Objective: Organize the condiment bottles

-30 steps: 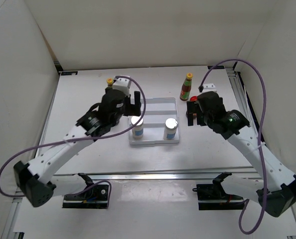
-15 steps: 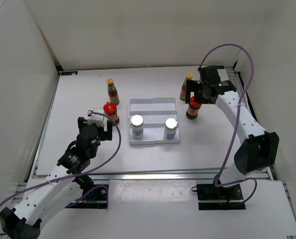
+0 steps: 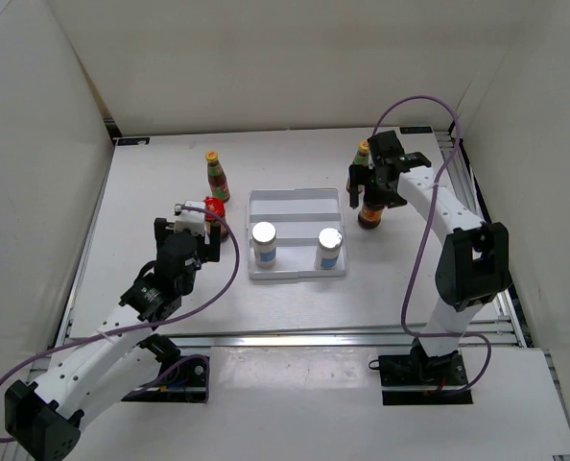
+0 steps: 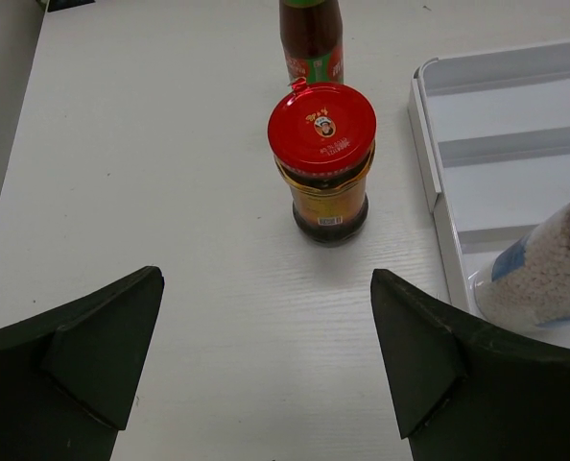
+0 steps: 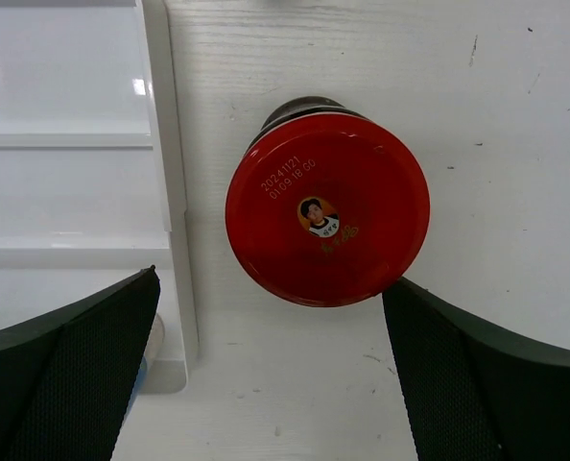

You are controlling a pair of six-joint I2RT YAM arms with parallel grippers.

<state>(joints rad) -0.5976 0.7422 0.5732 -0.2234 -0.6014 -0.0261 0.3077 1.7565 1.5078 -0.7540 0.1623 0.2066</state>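
Note:
In the top view, two white silver-topped shakers (image 3: pixel 264 242) (image 3: pixel 329 247) stand in the tray's near row. One red-lidded jar (image 3: pixel 214 207) and a slim yellow-capped bottle (image 3: pixel 217 176) stand left of the tray. My left gripper (image 3: pixel 195 233) is open and empty just short of that jar (image 4: pixel 323 163); the slim bottle (image 4: pixel 311 38) stands behind it. My right gripper (image 3: pixel 374 185) is open, pointing down above the second red-lidded jar (image 3: pixel 370 217), whose lid (image 5: pixel 328 206) sits just ahead of my open fingers (image 5: pixel 83 365). The second slim bottle (image 3: pixel 362 161) is partly hidden behind that gripper.
The white ridged tray (image 3: pixel 296 204) lies mid-table; its rim shows in the left wrist view (image 4: pixel 429 154) and in the right wrist view (image 5: pixel 165 144). A shaker (image 4: pixel 544 279) stands by its left rim. White walls enclose the table on three sides.
My left arm pulled back from the left jar, leaving it standing, then edged toward it again. My right arm came down toward the right jar and now hovers over it.

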